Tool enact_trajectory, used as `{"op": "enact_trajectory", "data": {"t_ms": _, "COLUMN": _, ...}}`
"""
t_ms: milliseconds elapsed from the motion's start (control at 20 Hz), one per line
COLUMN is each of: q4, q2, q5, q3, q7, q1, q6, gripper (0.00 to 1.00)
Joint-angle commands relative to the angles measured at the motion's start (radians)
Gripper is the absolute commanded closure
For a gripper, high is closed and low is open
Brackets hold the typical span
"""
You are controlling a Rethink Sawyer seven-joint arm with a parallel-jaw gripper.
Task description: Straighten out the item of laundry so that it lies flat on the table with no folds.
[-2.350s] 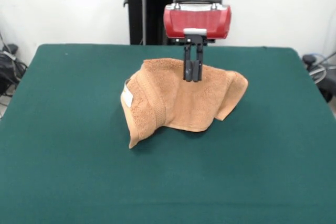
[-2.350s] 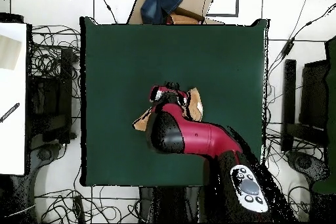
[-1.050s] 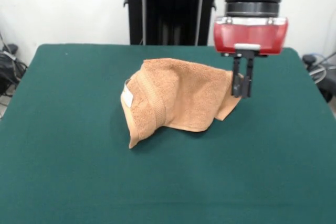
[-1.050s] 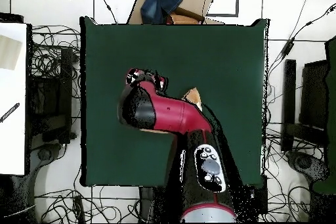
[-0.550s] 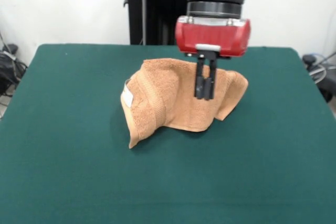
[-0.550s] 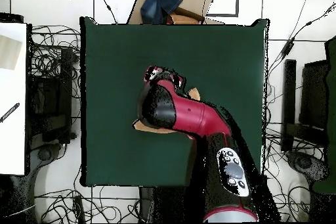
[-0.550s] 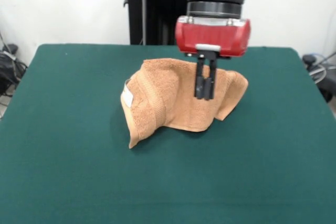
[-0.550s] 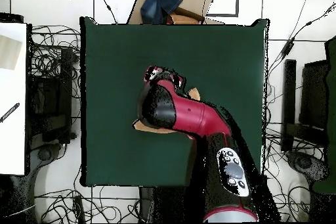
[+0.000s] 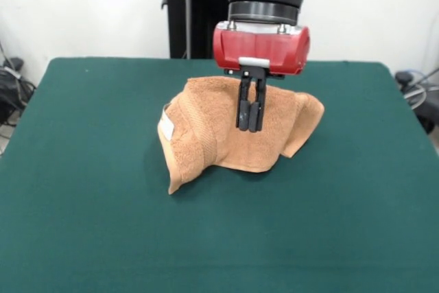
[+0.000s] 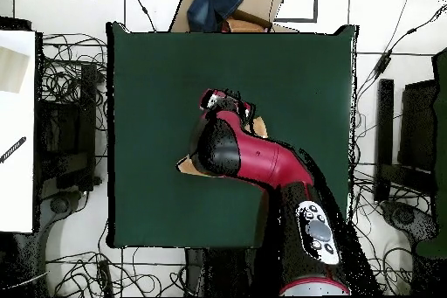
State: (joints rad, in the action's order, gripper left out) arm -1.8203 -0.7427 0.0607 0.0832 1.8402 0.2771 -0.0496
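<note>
Towel (image 9: 233,128) lies bunched, folded mid-table (image 9: 82,224); gripper (image 9: 250,127) hangs above its middle, fingers pressed together, nothing held. Grasp point being sought; next, opening and descent onto edge judged needed

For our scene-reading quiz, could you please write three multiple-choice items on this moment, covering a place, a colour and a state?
1. Where is the gripper?
A. over the towel's middle
B. beyond the table's edge
C. on bare felt

2. What colour is the table?
A. white
B. dark green
C. red

3. How does the towel lie?
A. flat
B. rolled up
C. bunched, with folds

Key: 1 A, the shut jaws hang in front of the towel's centre; 2 B, green felt surrounds the cloth; 3 C, its edges double over and its middle humps up.
</note>
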Motion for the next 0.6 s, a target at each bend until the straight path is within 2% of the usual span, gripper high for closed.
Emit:
{"op": "enact_trajectory", "data": {"t_ms": 50, "q4": -0.111, "q2": 0.049, "q5": -0.066, "q3": 0.085, "q7": 0.179, "q1": 0.007, "q6": -0.078, "gripper": 1.00}}
{"op": "enact_trajectory", "data": {"t_ms": 250, "q4": -0.133, "q2": 0.050, "q5": -0.080, "q3": 0.093, "q7": 0.191, "q1": 0.018, "q6": -0.113, "gripper": 1.00}}
{"op": "enact_trajectory", "data": {"t_ms": 600, "q4": -0.192, "q2": 0.011, "q5": -0.073, "q3": 0.074, "q7": 0.195, "q1": 0.013, "q6": -0.089, "gripper": 1.00}}
